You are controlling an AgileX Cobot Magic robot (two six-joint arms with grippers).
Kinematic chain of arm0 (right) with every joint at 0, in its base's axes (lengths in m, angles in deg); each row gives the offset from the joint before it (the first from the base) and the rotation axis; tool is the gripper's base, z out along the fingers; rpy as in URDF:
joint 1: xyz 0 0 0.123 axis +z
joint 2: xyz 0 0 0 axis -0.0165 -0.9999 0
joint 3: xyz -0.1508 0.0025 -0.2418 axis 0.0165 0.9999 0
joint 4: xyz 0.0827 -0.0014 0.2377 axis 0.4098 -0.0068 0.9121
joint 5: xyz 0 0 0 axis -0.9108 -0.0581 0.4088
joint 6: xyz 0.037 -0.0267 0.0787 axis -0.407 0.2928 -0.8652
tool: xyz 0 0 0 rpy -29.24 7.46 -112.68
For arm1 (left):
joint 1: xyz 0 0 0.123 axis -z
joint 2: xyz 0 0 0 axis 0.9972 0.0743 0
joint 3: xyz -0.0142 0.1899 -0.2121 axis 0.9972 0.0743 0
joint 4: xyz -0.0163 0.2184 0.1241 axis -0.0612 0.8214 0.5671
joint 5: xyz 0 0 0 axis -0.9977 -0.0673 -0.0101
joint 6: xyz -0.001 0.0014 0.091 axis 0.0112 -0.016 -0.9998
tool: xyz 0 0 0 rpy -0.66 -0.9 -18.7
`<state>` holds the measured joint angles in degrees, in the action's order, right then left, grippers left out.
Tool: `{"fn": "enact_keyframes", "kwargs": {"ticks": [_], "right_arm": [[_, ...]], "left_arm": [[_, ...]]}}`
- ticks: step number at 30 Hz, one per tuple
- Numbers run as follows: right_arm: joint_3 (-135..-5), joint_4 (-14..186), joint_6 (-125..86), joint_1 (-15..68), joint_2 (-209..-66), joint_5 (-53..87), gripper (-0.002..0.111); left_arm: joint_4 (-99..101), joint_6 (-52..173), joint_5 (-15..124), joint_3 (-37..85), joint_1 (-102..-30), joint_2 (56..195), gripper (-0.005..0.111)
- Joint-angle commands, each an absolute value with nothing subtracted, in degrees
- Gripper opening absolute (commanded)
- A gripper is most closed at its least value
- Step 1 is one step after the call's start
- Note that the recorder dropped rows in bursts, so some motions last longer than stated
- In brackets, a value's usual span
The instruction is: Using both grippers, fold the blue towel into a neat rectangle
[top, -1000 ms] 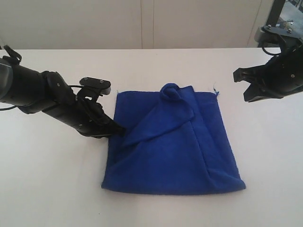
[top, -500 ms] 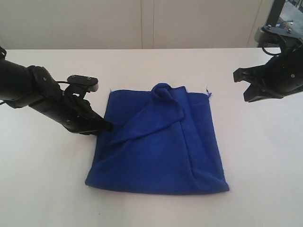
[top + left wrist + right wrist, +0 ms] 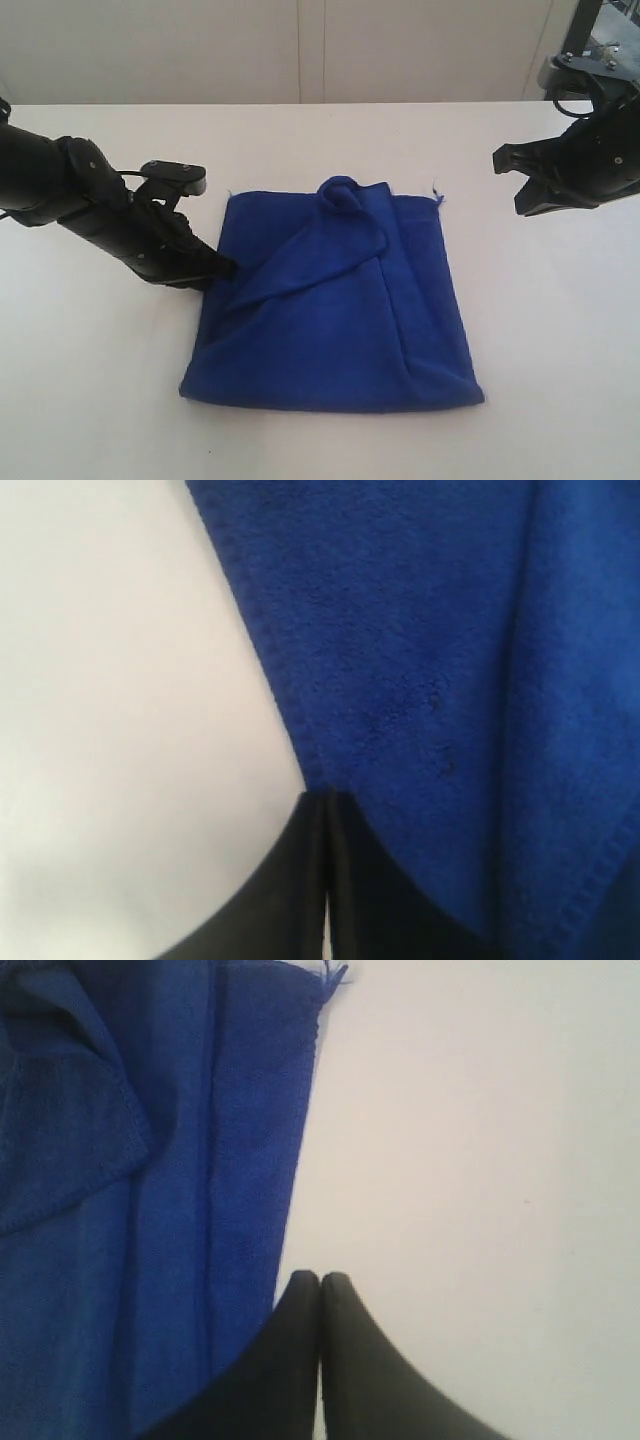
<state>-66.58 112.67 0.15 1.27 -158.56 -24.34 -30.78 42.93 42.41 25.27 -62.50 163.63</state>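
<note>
Lab w/ white table, plain wall

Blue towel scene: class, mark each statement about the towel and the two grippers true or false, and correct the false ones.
1. The blue towel lies flat in a single layer. False: a flap is folded across it and a lump is bunched at its far edge.
2. The left gripper has its tip at the towel's left edge. True.
3. The right gripper has its fingers spread open. False: they are shut together.
4. The right gripper is off the towel, to its right. True.
</note>
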Motion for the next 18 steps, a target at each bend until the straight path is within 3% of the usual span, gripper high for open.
{"fn": "enact_keyframes", "kwargs": {"ticks": [1, 18], "right_arm": [[-66.33, 112.69, 0.45, 0.94, -158.07, -24.18, 0.000], [-66.33, 115.32, -0.10, 0.94, -158.07, -20.73, 0.000]], "left_arm": [[-30.27, 43.49, 36.59, 25.86, -62.74, 161.34, 0.000], [-29.54, 43.43, 29.56, 25.86, -62.74, 146.77, 0.000]]}}
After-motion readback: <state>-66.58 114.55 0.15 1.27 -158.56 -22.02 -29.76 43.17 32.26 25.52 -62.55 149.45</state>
